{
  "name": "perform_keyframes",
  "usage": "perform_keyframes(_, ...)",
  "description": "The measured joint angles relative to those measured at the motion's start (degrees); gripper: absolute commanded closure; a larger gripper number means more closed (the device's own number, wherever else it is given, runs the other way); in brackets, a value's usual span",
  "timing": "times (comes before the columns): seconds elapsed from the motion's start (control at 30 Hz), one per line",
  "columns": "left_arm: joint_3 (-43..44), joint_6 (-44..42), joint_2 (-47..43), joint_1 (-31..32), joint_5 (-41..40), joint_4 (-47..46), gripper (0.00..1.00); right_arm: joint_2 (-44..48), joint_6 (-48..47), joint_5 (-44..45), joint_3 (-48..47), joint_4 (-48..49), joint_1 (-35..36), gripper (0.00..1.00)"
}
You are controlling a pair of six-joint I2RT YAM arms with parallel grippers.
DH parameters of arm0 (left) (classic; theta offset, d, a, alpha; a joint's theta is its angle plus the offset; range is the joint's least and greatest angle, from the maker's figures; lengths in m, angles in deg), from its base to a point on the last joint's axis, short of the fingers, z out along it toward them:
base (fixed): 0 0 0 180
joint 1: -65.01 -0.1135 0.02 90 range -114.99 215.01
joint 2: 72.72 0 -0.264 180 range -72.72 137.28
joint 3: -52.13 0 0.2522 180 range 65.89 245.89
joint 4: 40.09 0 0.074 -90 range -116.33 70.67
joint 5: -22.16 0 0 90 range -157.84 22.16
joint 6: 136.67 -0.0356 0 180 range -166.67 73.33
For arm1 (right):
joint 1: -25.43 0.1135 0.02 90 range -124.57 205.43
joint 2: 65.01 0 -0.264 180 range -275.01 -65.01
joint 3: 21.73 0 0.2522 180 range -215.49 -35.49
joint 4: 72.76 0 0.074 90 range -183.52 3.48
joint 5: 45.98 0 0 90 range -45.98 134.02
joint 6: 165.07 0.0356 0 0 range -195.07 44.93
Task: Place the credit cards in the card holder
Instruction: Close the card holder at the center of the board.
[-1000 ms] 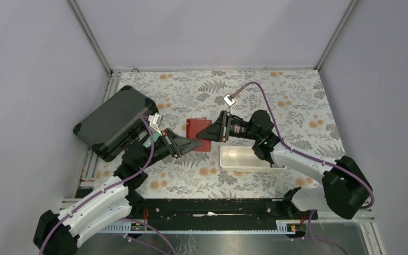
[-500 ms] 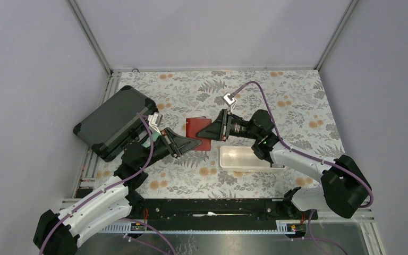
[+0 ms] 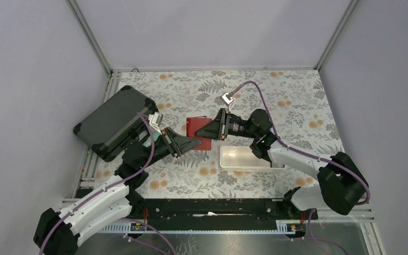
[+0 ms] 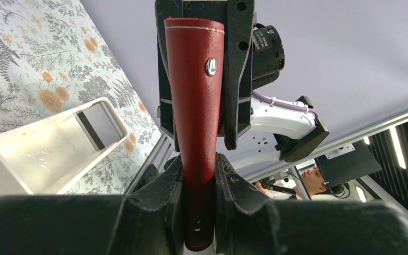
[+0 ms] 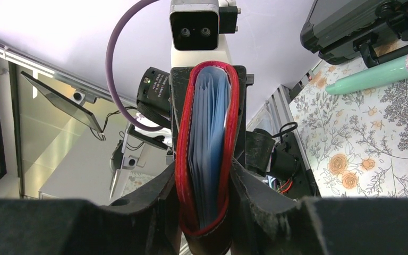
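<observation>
The red card holder (image 3: pixel 201 134) is held off the table between both grippers, at the middle of the top view. My left gripper (image 3: pixel 195 143) is shut on its near-left edge; in the left wrist view the holder (image 4: pixel 197 106) stands folded between my pads, its metal snap (image 4: pixel 211 66) showing. My right gripper (image 3: pixel 212 131) is shut on its right edge. In the right wrist view the holder (image 5: pixel 183 159) is seen edge-on, with its clear, bluish plastic sleeves (image 5: pixel 208 143) inside it. No yellow-brown card shows.
A white tray (image 3: pixel 244 158) lies right of the holder, under my right arm; it also shows in the left wrist view (image 4: pixel 48 151). A dark grey hard case (image 3: pixel 114 122) sits at the back left. A teal pen-like object (image 5: pixel 377 79) lies by the case.
My right gripper has shifted slightly left and away with the holder. My left arm has barely moved.
</observation>
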Motion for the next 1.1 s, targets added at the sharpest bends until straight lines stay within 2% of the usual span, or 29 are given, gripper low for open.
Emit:
perform_keyframes(0.23, 0.00, -0.24, 0.96, 0.00, 0.24, 0.02, 1.00, -1.68, 2.03, -0.76, 0.00, 1.60, 0.00, 0.62)
perform_keyframes(0.43, -0.28, -0.24, 0.98, 0.00, 0.04, -0.20, 1.00, -1.81, 2.40, -0.94, -0.09, 1.57, 0.00, 0.52)
perform_keyframes(0.53, -1.07, -0.20, 1.01, 0.00, -0.07, -0.55, 1.00, -1.38, 0.68, -0.79, -0.55, -0.98, 0.13, 0.51)
perform_keyframes(0.73, -1.99, 0.04, 1.60, 0.07, 1.25, -3.48, 1.00, 1.14, -3.10, -0.52, -0.90, -6.51, 0.55, 0.61)
perform_keyframes(0.8, -1.99, 0.02, 1.97, 0.07, 1.79, -4.61, 0.98, 1.51, -3.76, -0.22, -0.98, -7.23, 0.57, 0.75)
perform_keyframes(0.87, -1.99, -0.13, 2.14, 0.07, 2.23, -5.20, 0.86, 1.57, -4.37, 0.20, -0.98, -7.93, 0.59, 0.90)
perform_keyframes(0.93, -1.97, -0.57, 2.16, -0.02, 2.86, -5.05, 0.59, 1.57, -4.90, 0.33, -1.01, -8.44, 0.59, 0.99)
perform_keyframes(1.03, -1.18, -3.37, 1.77, -0.13, 3.56, -0.81, 0.22, 1.60, -5.53, 0.24, -1.79, -9.77, 0.68, 1.00)
perform_keyframes(1.1, -0.11, -6.21, 1.01, -0.11, 3.54, 6.12, 0.08, 1.92, -6.88, 0.15, -2.97, -11.06, 0.70, 1.00)
